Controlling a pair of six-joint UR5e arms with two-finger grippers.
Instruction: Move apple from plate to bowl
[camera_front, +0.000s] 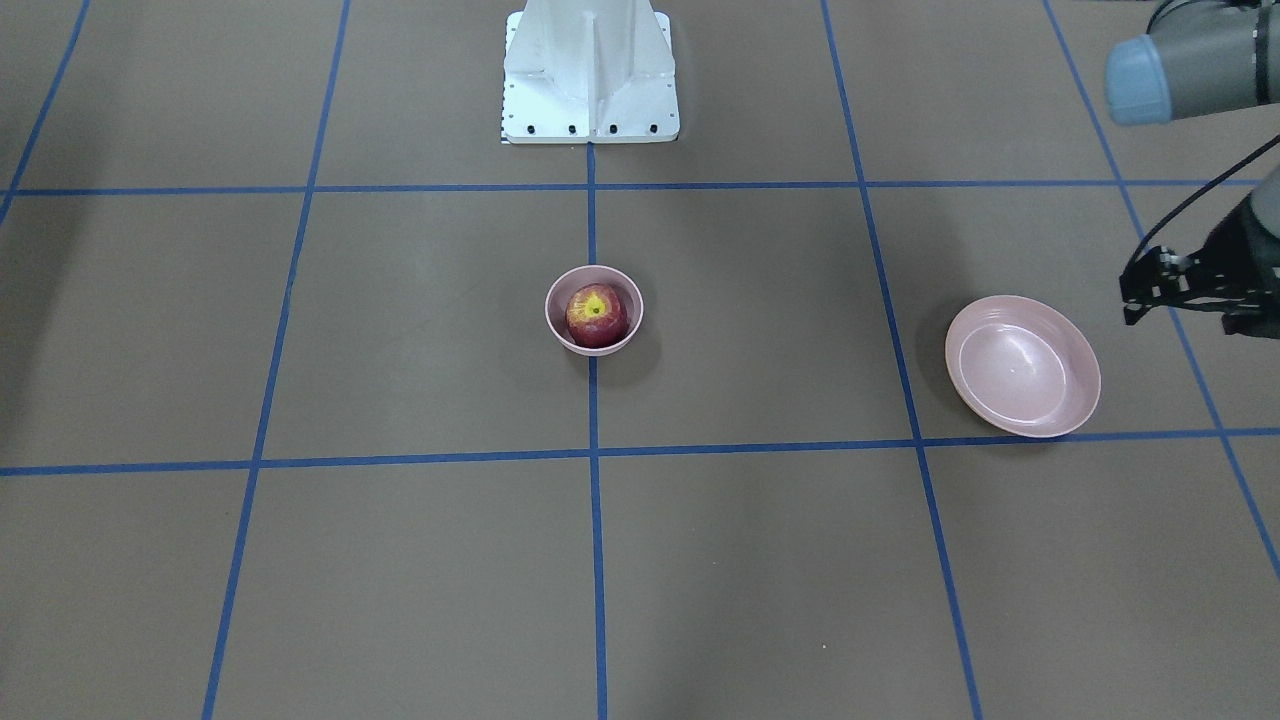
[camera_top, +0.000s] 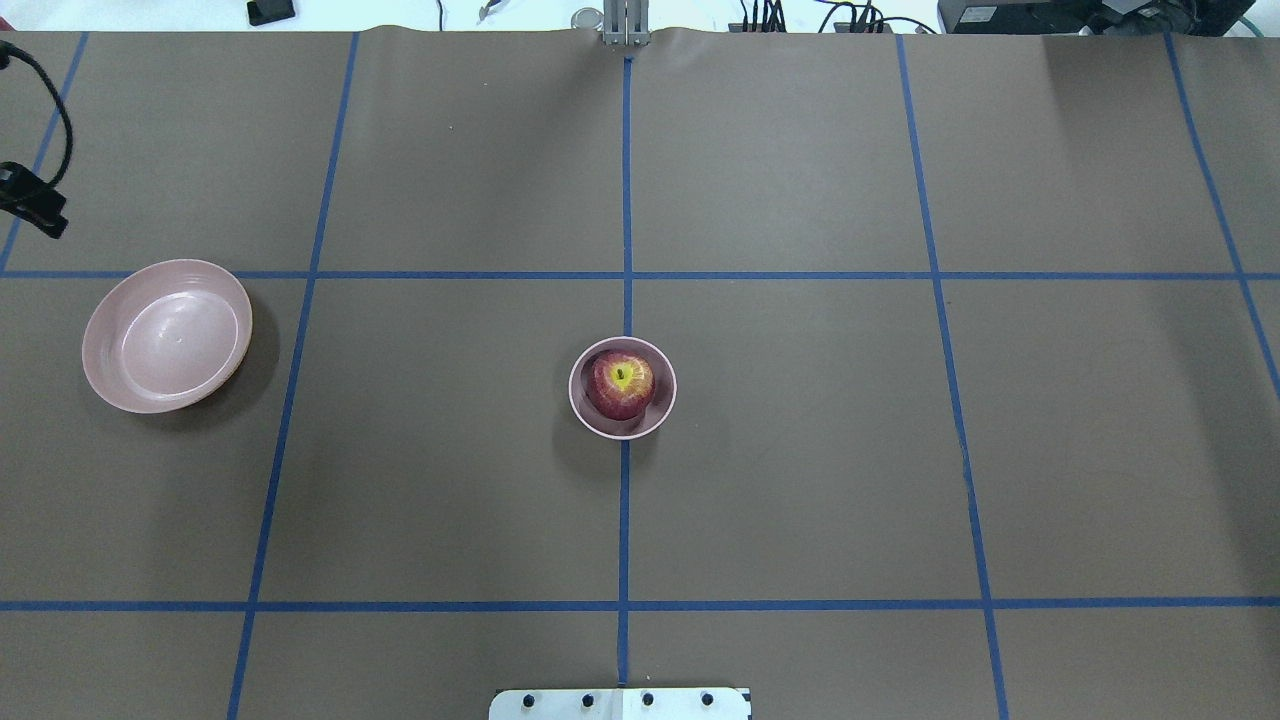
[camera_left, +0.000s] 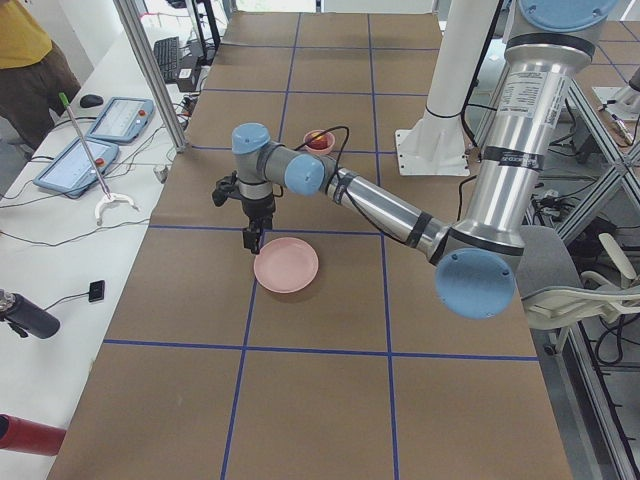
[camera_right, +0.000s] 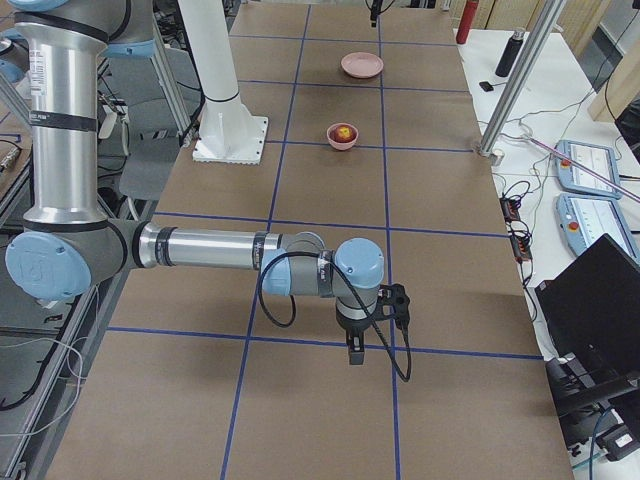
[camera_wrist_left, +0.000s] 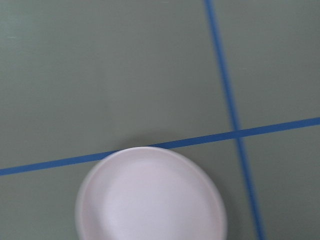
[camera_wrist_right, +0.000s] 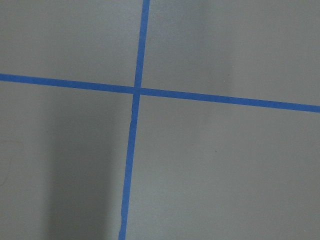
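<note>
Front view: the apple (camera_front: 597, 314) sits inside the bowl (camera_front: 553, 325) at the centre of the table (camera_front: 400, 560). My left end effector (camera_front: 1135, 290) hovers beside the empty plate (camera_front: 1020, 365); it is spread open. Right-side view: my right end effector (camera_right: 355, 352) hangs farther from the apple, open.

**Silver tubes, blue caps, black tooling**

The left arm (camera_left: 380, 205) and right arm (camera_right: 200, 247) are brushed-silver tubes with grey joint housings and round pale-blue caps. A black cable loops at each wrist beside the black left gripper (camera_left: 254, 243) and right gripper (camera_right: 354, 355). The ribbed white pedestal (camera_front: 590, 70) has dark bolts along its plate edge.
</note>
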